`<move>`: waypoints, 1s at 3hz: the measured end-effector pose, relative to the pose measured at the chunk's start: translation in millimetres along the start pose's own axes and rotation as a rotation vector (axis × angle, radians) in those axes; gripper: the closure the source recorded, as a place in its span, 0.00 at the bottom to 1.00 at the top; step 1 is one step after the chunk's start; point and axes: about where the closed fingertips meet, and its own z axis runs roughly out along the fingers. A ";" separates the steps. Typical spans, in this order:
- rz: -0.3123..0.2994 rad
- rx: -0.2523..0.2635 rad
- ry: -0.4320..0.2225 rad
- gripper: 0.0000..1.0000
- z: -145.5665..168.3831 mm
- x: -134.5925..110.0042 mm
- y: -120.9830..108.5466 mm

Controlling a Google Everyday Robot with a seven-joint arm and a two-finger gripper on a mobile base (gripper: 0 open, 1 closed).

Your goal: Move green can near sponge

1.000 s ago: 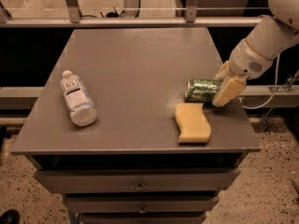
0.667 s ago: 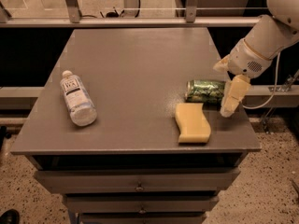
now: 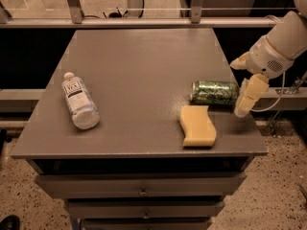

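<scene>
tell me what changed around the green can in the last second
The gripper came off the small mottled green-and-white metal can and drew back to the right; it now hangs open just past the can's right end. The can still lies on its side behind the pale yellow wavy-edged foam sponge, and the clear plastic bottle has not moved.

The gripper (image 3: 240, 88), which a second ago was mostly open at the right end of the green can (image 3: 214, 93), has opened fully and drawn back toward 3 o'clock. Its fingers are now spread just beside that end, and the can lies free on the surface (image 3: 139, 66).
</scene>
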 end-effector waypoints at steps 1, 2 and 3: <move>0.056 0.110 -0.048 0.00 -43.2 18.7 -8.8; 0.119 0.256 -0.125 0.00 -107.2 41.2 -16.1; 0.111 0.239 -0.117 0.00 -97.8 37.6 -16.8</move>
